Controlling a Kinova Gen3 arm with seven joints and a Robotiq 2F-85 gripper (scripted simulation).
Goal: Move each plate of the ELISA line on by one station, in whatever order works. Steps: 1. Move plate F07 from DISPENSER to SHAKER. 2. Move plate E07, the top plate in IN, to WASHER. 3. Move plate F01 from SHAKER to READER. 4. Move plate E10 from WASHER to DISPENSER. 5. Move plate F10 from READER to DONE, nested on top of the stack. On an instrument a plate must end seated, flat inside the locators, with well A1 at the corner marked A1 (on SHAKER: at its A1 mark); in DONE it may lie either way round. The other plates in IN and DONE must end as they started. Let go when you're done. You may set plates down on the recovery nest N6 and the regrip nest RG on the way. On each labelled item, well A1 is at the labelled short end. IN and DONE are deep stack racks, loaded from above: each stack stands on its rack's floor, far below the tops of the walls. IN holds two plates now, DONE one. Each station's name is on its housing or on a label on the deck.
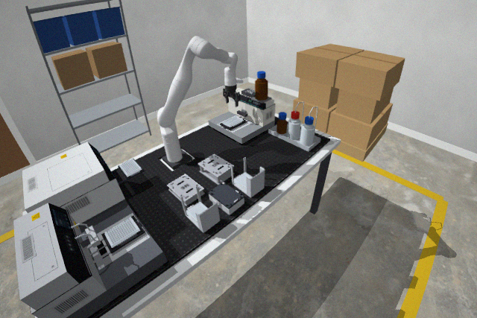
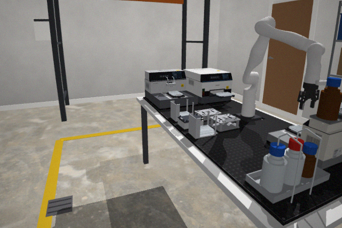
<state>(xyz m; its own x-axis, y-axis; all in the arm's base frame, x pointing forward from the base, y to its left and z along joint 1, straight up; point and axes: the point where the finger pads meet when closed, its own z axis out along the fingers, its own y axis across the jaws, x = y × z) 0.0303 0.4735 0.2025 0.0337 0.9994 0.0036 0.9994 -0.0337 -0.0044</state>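
Note:
My gripper (image 1: pixel 230 100) is open and empty. It hangs above the dispenser (image 1: pixel 250 112) at the far end of the table, beside the brown bottle (image 1: pixel 261 85) on its housing. It also shows in the exterior view (image 2: pixel 306 104). A white plate (image 1: pixel 233 122) lies on the dispenser's deck below the gripper and apart from it. Another white plate (image 1: pixel 121 231) sits on the near left instrument with the tubing. A third plate (image 1: pixel 130 167) sits on the tray of the instrument behind it. The dark-topped shaker (image 1: pixel 226 197) stands between two white stack racks (image 1: pixel 203 215) (image 1: pixel 249 182); their contents are hidden.
Two grey nests (image 1: pixel 185 187) (image 1: pixel 215 167) stand in front of the arm's base (image 1: pixel 174 159). A tray of three capped bottles (image 1: pixel 297 129) stands right of the dispenser. Stacked cardboard boxes (image 1: pixel 346 91) are beyond the table's far right corner.

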